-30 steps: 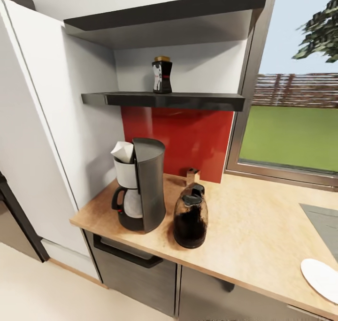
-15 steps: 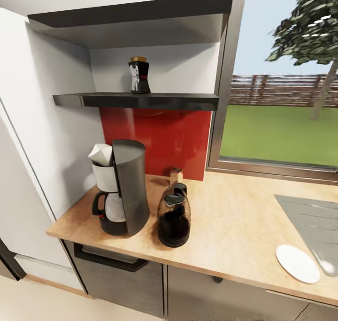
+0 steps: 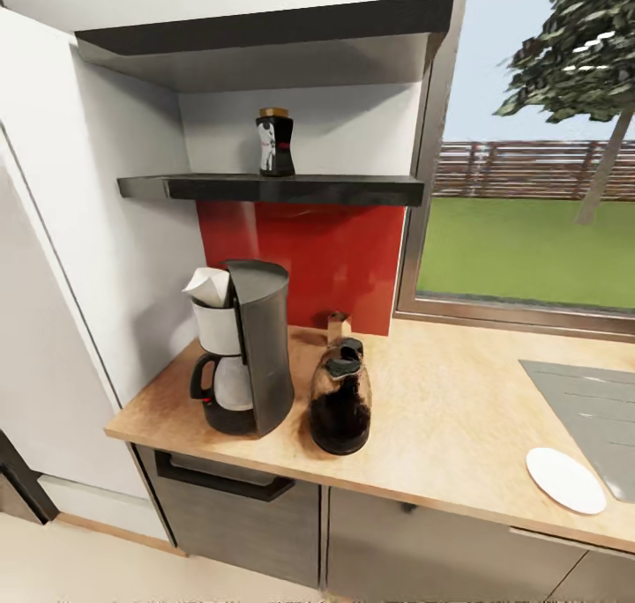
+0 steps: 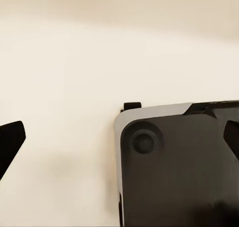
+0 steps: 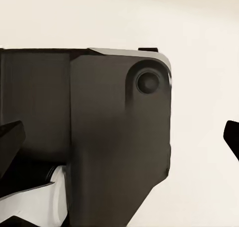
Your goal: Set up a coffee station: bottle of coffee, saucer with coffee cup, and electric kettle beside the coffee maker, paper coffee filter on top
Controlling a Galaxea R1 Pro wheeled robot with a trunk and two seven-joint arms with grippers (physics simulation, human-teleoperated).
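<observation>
Bottle of coffee (image 3: 275, 142) stands upright on the kitchen shelf (image 3: 265, 187), long axis vertical, well above the desk (image 3: 459, 409) and almost straight over the coffee maker (image 3: 251, 356). That height gap is the relation the next move turns on: either tool must go up and forward to reach it, then bring it down beside the maker.

Desk state: a white paper coffee filter (image 3: 210, 286) sits at the top of the coffee maker; the electric kettle (image 3: 339, 400) stands just beside the maker on its window side; the saucer (image 3: 565, 480) lies well apart, near the front edge by the grey sink panel (image 3: 586, 409). No cup seen.

Left tool (image 4: 119, 142): finger tips spread wide at the frame edges, nothing between them, pointing down at pale floor and the dark robot base (image 4: 179, 167). Right tool (image 5: 119, 137): same, spread and empty, over the base.

Judgement: both arms hang low, so neither is clearly nearer. The bottle lies left of centre in the head view, which slightly favours the left arm; the right arm would suit the far saucer.
</observation>
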